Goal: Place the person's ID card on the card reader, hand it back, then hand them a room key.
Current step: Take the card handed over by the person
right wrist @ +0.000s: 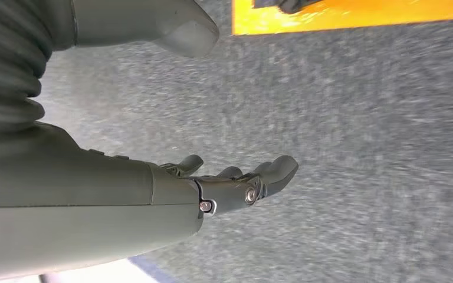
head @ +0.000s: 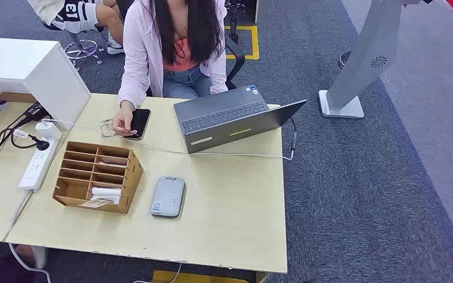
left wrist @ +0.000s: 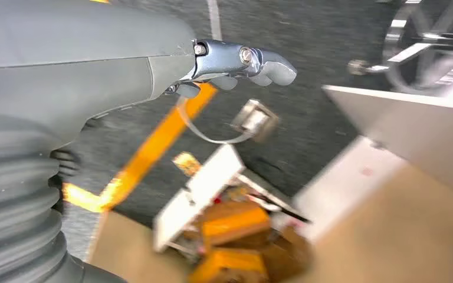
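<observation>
— Where's the card?
— I see it flat on the pale wood table (head: 236, 206), under the person's hand (head: 122, 124), beside a glossy black phone (head: 140, 122). The rounded grey reader (head: 168, 196) lies near the slotted wooden box (head: 97, 175).
— Hands?
— My left hand (left wrist: 236, 62) and right hand (right wrist: 236, 186): fingers loosely extended, holding nothing.

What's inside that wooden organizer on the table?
The organizer has white rolled items and a flat card-like item in its nearest slots, and a white item farther back on the right; the other slots look empty, though dividers hide their depths.
</observation>
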